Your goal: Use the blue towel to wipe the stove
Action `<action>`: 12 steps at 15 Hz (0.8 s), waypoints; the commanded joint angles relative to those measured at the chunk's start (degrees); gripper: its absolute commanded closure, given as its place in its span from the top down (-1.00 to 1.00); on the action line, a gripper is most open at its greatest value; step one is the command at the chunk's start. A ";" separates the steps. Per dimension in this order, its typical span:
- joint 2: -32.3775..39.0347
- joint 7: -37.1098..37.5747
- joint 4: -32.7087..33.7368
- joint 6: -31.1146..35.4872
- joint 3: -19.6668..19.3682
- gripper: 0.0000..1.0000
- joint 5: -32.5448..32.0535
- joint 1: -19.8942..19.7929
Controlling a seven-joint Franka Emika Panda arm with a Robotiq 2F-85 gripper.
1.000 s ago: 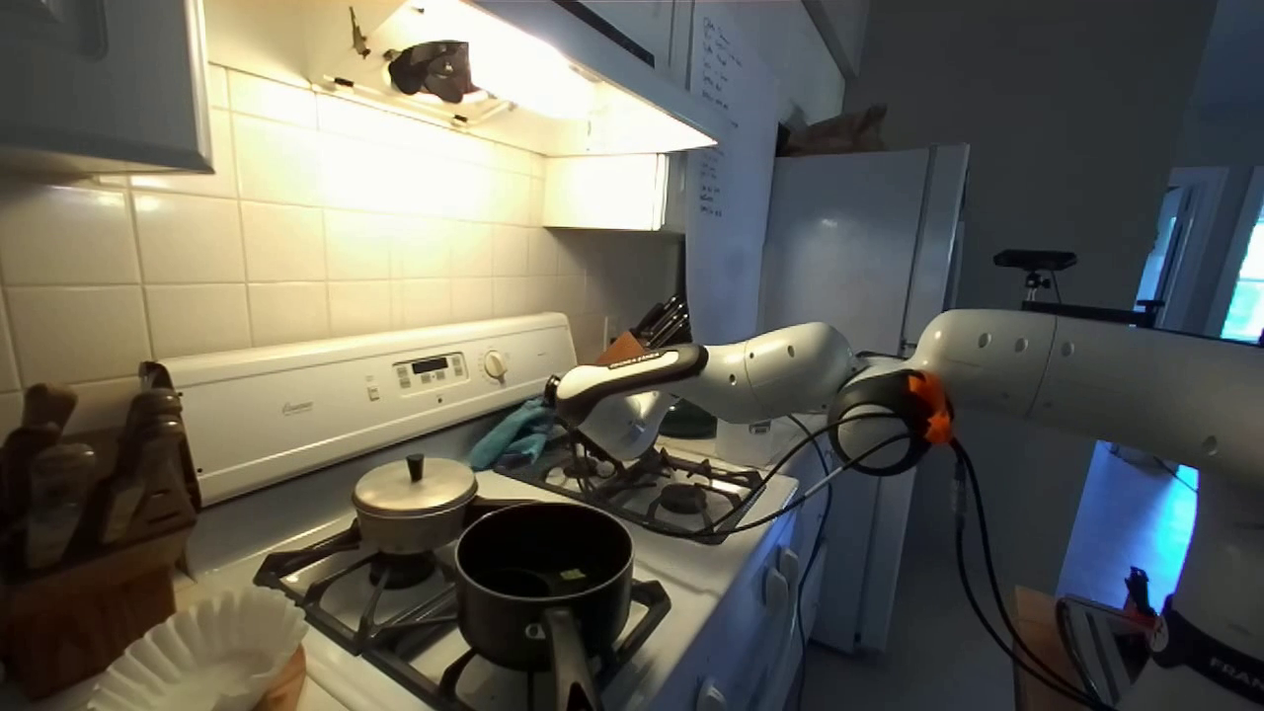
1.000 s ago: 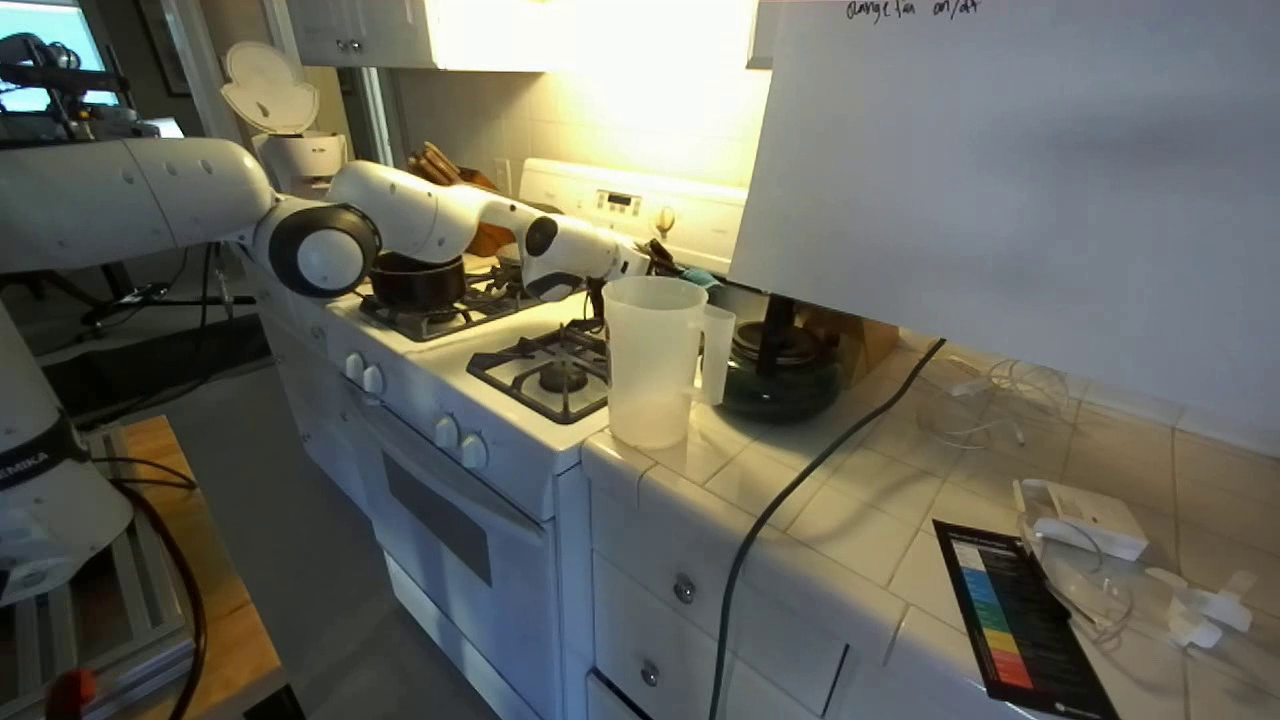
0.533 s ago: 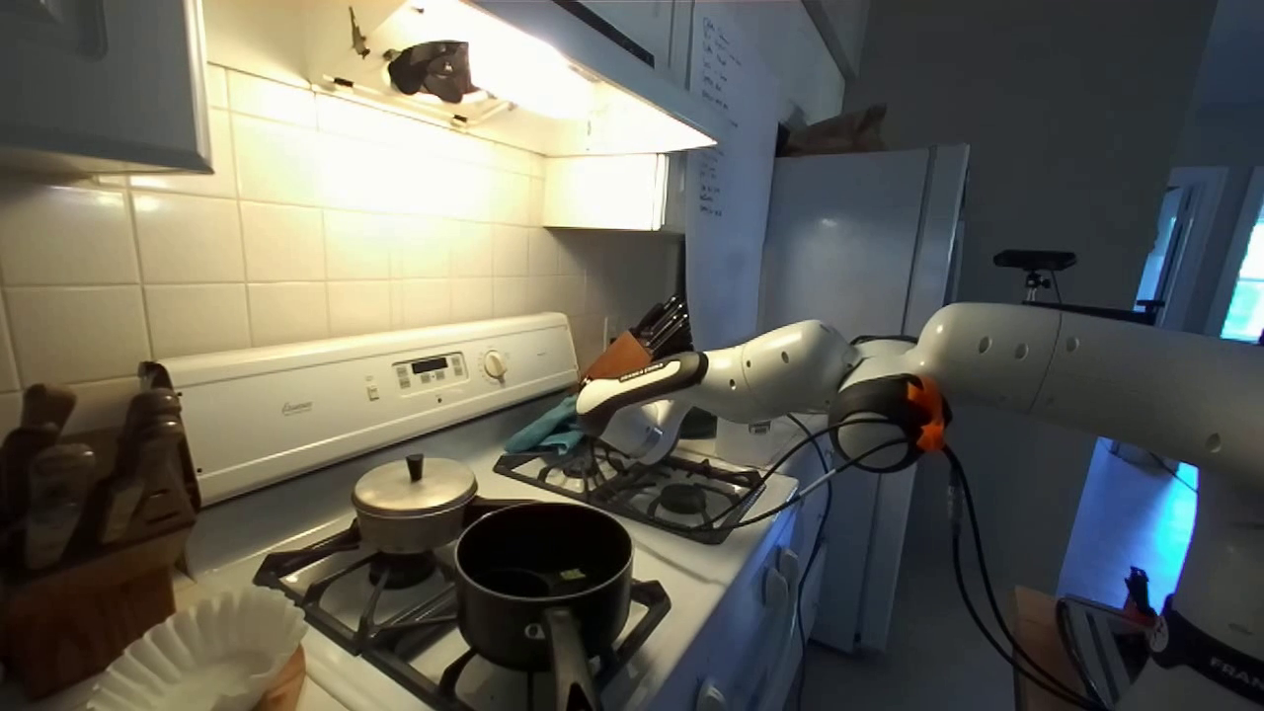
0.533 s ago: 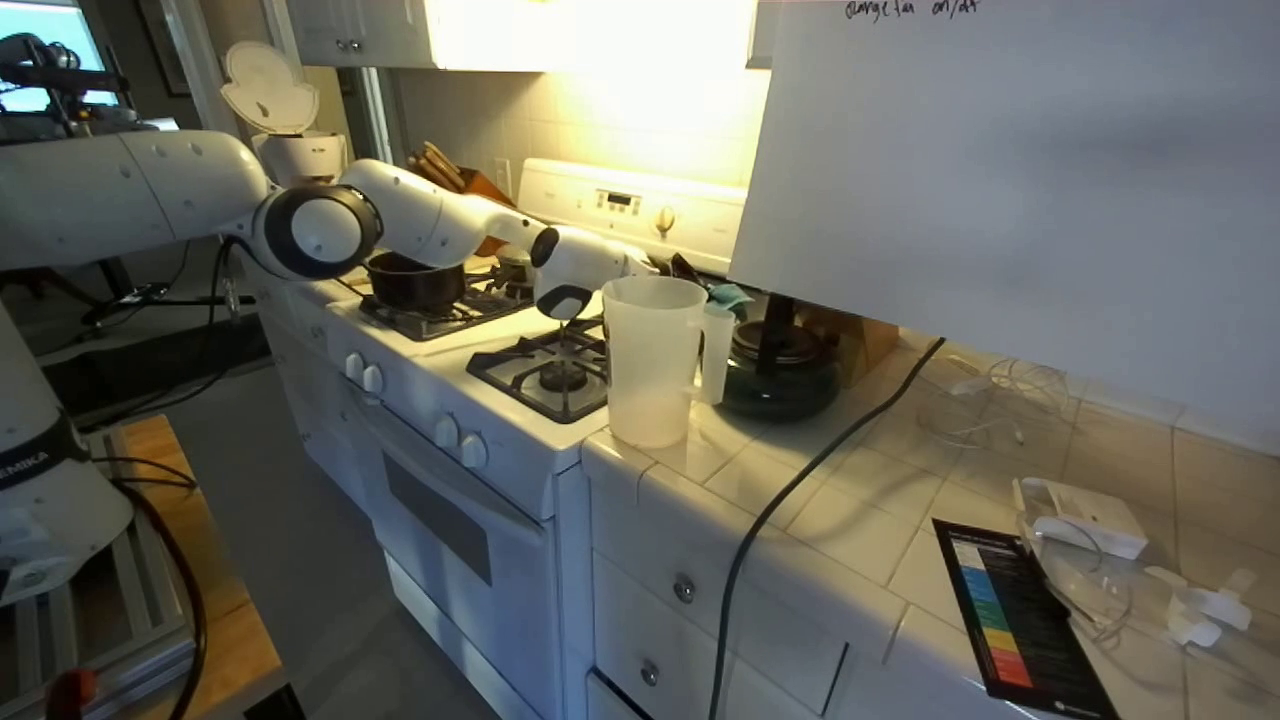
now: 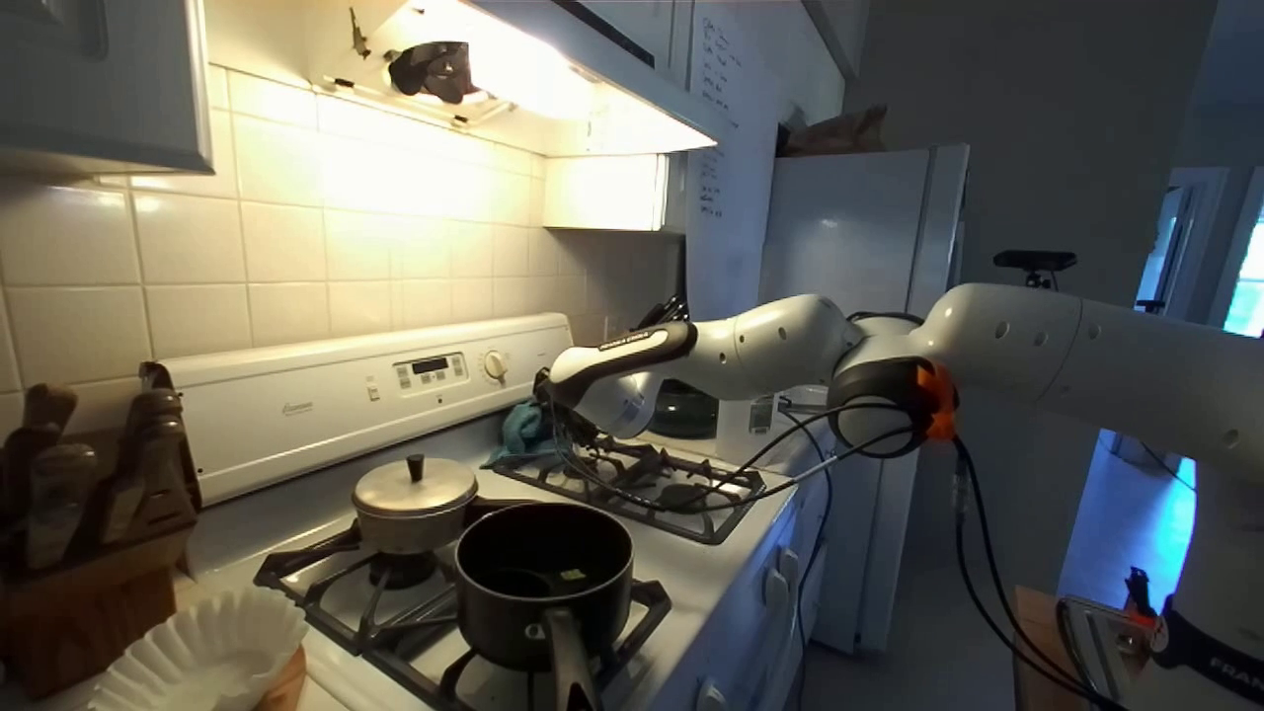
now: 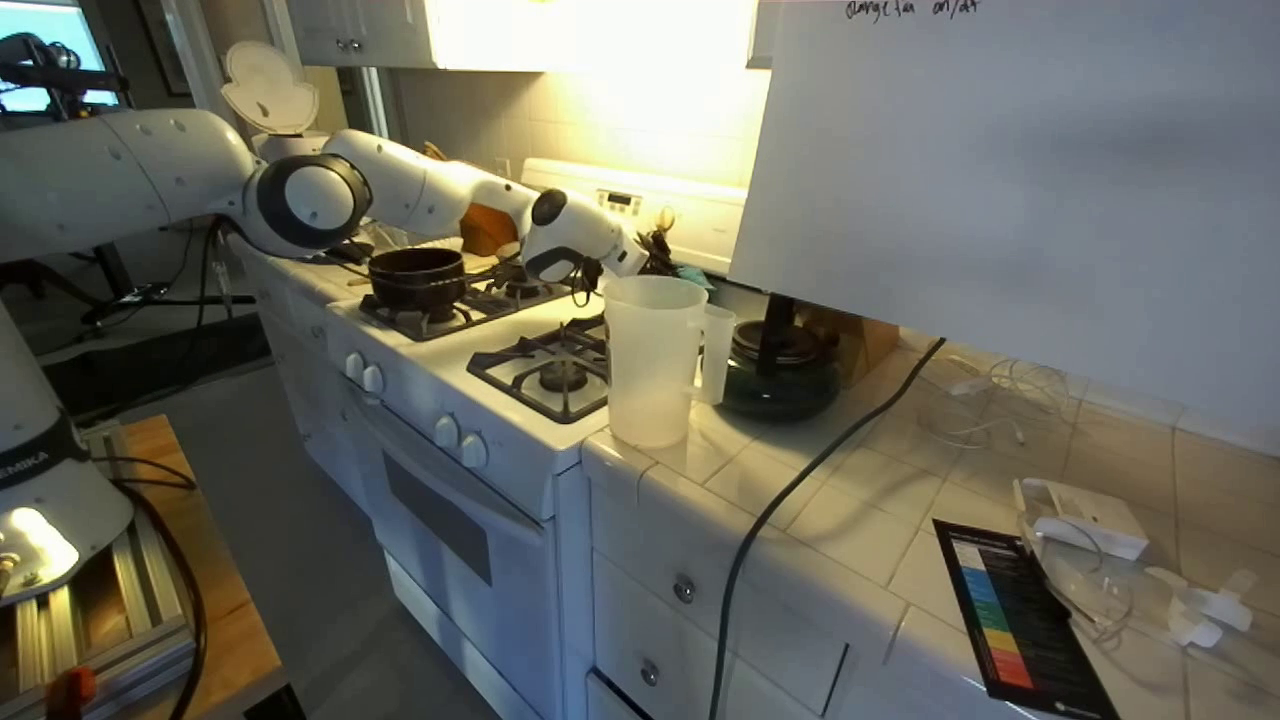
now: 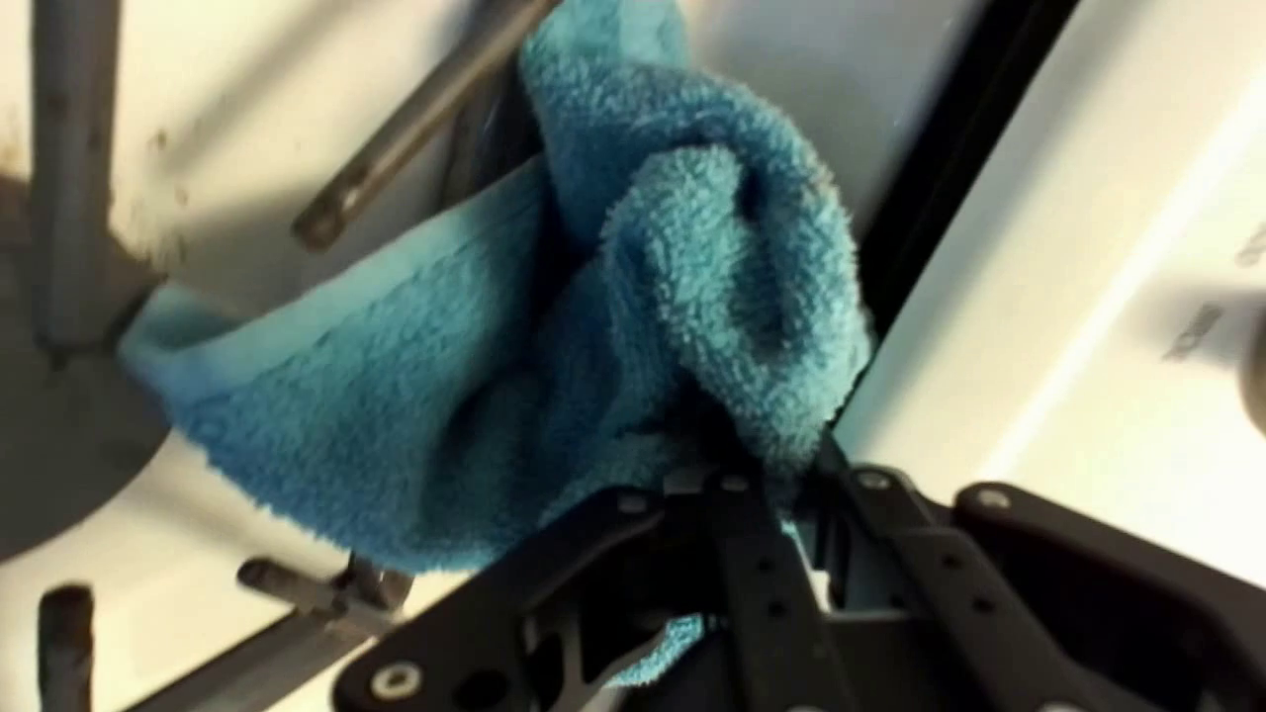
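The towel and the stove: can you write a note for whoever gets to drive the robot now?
End effector: shut on the towel.
Towel: bunched, at the back of the stove, by its panel.
Stove: a lidded pot and a black pot stand on it.
Done: towel gripped; can't tell what's been wiped.
Left: likely more wiping; steer round both pots.

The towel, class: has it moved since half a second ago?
Yes: in an exterior view, the towel has shifted left, towards the lidded pot.
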 commanded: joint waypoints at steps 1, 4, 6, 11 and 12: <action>-4.11 7.28 -2.30 -10.78 -0.87 -0.94 -0.49 1.66; -7.97 9.20 -2.66 -22.58 4.03 -0.94 -9.45 -1.00; -9.43 8.93 -1.38 -30.81 6.13 -0.94 -16.02 -2.91; -12.39 6.29 0.26 -48.25 11.83 -0.94 -30.30 -7.25; -12.67 4.95 0.73 -50.68 12.83 -0.94 -32.94 -7.80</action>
